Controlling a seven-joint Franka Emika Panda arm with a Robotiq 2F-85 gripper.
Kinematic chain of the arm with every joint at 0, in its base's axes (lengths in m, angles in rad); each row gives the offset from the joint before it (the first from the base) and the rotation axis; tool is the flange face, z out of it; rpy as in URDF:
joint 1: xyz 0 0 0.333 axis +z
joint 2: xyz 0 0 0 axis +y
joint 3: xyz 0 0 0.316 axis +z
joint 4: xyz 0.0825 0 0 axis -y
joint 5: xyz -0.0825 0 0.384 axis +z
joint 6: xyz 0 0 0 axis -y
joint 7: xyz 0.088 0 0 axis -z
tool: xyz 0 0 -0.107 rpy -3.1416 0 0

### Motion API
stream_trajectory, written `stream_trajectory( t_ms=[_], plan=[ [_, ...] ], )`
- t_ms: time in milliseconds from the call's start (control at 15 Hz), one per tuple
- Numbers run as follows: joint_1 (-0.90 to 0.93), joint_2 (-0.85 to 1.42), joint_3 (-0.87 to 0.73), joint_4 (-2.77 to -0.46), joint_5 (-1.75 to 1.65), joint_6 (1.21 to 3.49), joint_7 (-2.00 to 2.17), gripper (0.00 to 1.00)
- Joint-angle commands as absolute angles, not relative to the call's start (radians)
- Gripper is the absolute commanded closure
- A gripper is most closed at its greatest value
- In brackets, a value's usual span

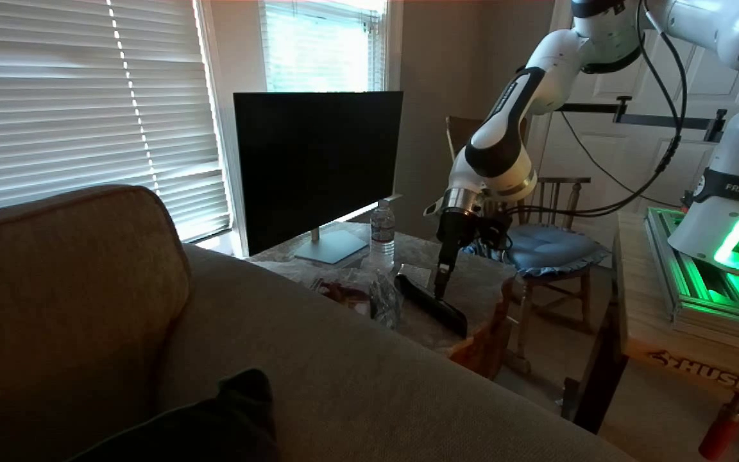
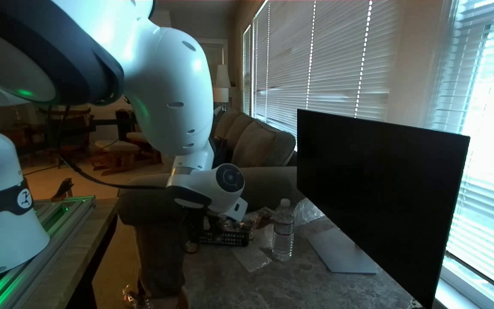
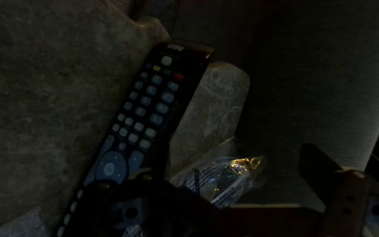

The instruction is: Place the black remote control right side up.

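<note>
The black remote control (image 1: 450, 317) lies on the small stone-topped table (image 2: 230, 285). In an exterior view its button side (image 2: 230, 238) faces the camera, so it looks tipped up on its long edge. In the wrist view the remote (image 3: 143, 108) runs diagonally on the left, buttons visible, its lower end hidden by the gripper. My gripper (image 3: 235, 153) is open, with a wide gap between its fingers. One finger is over or beside the remote's side; the other is far right. In an exterior view the gripper (image 1: 440, 289) points down at the remote's middle; contact cannot be told.
A clear plastic bag (image 3: 224, 177) lies between the fingers' line of sight, beside the remote. A water bottle (image 2: 284, 234) and a large black monitor (image 2: 380, 193) stand on the table. A sofa (image 1: 292, 359) borders the table. A chair (image 1: 549, 247) stands behind.
</note>
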State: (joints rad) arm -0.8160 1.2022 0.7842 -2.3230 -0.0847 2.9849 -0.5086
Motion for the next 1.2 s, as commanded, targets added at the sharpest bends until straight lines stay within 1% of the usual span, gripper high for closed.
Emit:
stream_trajectory(
  t_ms=[0,467,1133],
  plan=[
    [-0.808,1.213,0.776,-2.314,-0.137,2.996,-0.513,0.00],
    [-0.795,1.110,0.742,-2.362,-0.099,3.043,-0.403,0.00],
    [-0.781,1.163,0.748,-2.332,-0.118,3.064,-0.410,0.00]
  ],
)
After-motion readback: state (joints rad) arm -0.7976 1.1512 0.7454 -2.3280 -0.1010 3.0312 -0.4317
